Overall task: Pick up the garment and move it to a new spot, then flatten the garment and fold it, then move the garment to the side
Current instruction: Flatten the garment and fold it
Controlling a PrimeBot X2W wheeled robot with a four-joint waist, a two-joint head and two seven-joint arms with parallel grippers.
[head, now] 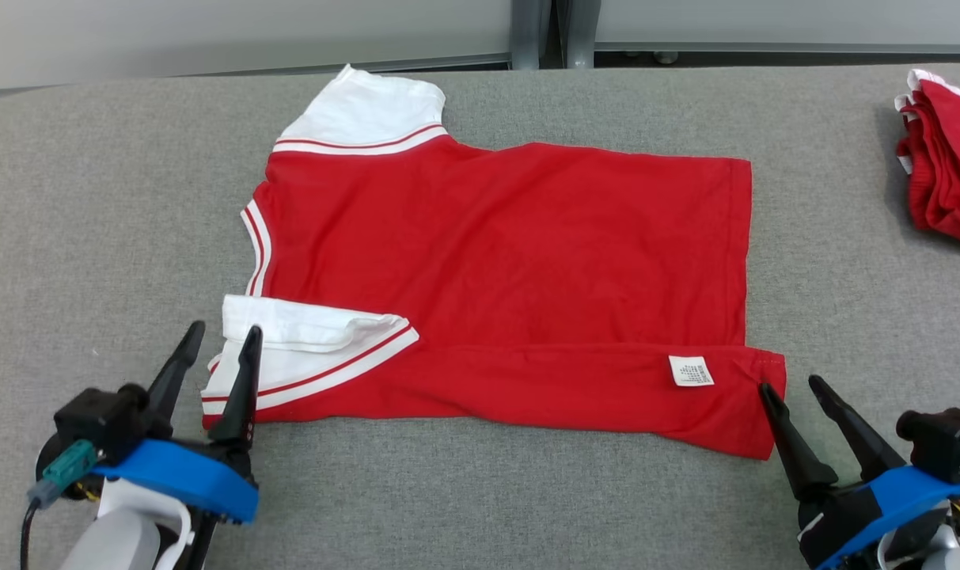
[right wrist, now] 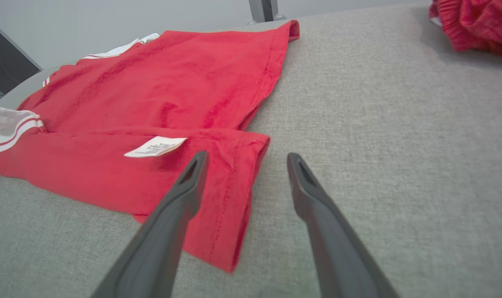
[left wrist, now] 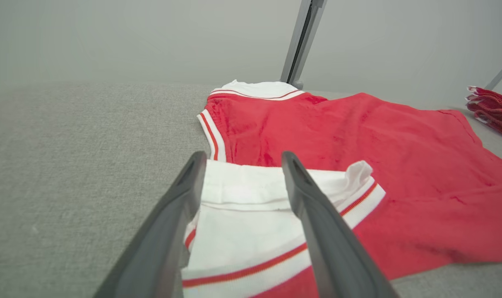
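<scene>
As we look down from the head, our left gripper [head: 225, 327] sits at the lower left, fingers spread, nothing between them. From its wrist, those fingers straddle the open end of a white sleeve [left wrist: 251, 215]; whether they touch the cloth, we can't tell. Over at the lower right, our right gripper [head: 788, 384] is spread wide too and grips nothing. One tip is right at the hem corner of the shirt [head: 511, 253], the other over bare table [head: 92, 198].

The red shirt lies flat mid-frame, collar end to the left, hem to the right. Its near edge is folded over in a long band, with a white label [head: 691, 370] showing near the hem. Further back, the second sleeve [head: 365, 111] points to the upper middle. Far upper right, well apart, we see a red pile [head: 950, 158] at the table's edge.
</scene>
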